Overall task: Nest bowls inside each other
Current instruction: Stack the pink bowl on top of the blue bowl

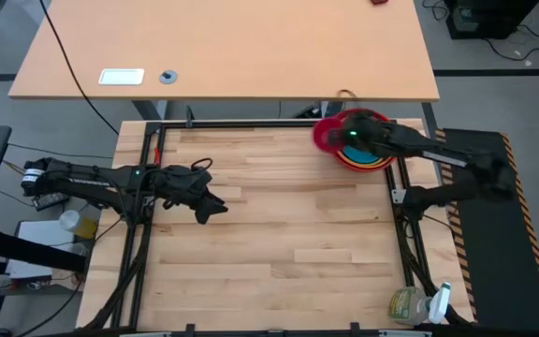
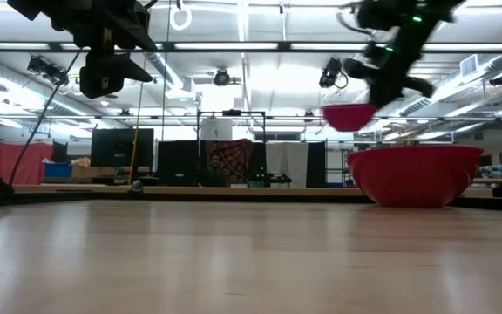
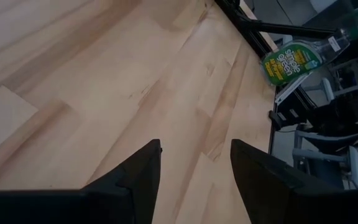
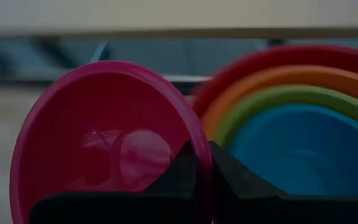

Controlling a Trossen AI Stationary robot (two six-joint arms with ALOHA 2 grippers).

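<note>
The red bowl stands on the table's far right corner. Nested in it are the orange, lime green and blue bowls, seen as one stack from above. The pink bowl hangs in the air just left of the stack, above the red rim, with my right gripper shut on it. My left gripper stands open over bare table at the left, holding nothing. My right gripper holds the pink bowl by its rim, on the side nearest the stack. It pinches the wall with one finger inside the bowl and the other outside. The fingers slant down from above. The bowl hangs clear of the table and stack, mouth up.
A green spray bottle is at the table's near right corner. A black frame runs round the tabletop. A second, lighter table stands behind the far edge.
</note>
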